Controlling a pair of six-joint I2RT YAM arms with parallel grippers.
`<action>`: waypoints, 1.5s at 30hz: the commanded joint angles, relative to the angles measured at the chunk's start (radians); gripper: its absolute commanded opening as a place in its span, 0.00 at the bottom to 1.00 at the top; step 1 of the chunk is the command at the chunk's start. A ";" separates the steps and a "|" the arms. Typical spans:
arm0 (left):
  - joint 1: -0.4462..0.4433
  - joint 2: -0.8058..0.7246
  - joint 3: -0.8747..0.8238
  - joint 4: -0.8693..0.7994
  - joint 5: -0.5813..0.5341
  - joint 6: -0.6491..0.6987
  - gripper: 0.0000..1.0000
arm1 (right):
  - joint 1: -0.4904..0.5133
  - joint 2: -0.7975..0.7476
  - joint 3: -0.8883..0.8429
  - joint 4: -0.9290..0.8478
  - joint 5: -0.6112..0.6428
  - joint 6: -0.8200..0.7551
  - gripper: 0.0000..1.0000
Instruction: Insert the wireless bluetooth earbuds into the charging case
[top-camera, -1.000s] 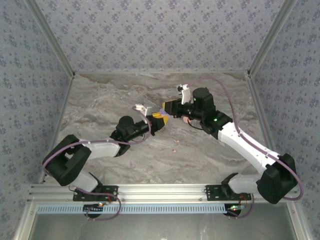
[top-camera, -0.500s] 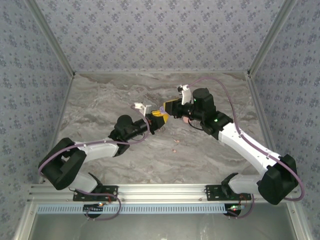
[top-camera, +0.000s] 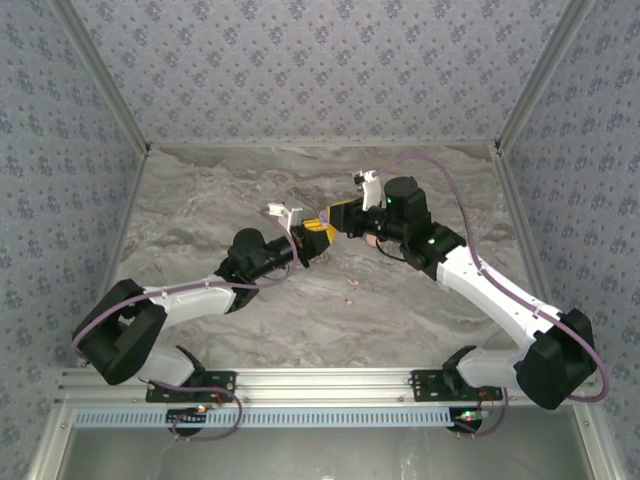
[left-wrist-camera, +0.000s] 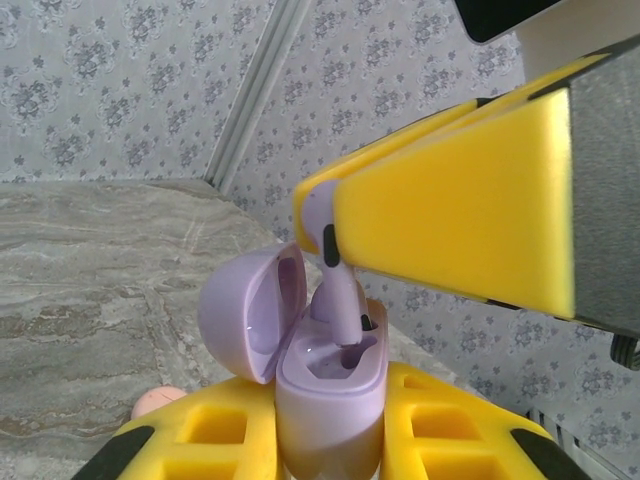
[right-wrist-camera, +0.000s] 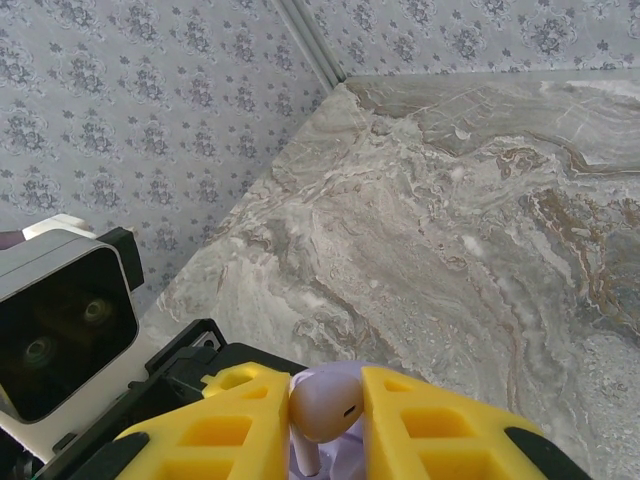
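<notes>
Our left gripper (left-wrist-camera: 330, 445) clamps the open lilac plastic charging case (left-wrist-camera: 330, 390) above the middle of the grey marbled tabletop (top-camera: 200, 200). Our right gripper (right-wrist-camera: 325, 430) pinches the small lilac earbud (left-wrist-camera: 337, 295), stem tip at its socket; we should lower it straight, gently, releasing only once seated.

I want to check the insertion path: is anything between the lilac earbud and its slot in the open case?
Nothing visible does. The charging case has its lid open to the side, and the earbud in the right gripper has its stem directly at the slot.
</notes>
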 joint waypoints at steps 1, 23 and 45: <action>-0.005 -0.031 0.024 0.017 -0.014 -0.005 0.21 | 0.006 -0.029 -0.005 -0.011 0.018 -0.022 0.26; -0.005 -0.036 0.032 0.011 -0.023 -0.009 0.21 | 0.012 -0.027 -0.005 -0.038 0.022 -0.044 0.26; -0.004 -0.046 0.037 -0.004 -0.025 -0.001 0.21 | 0.037 -0.026 0.013 -0.106 0.042 -0.085 0.30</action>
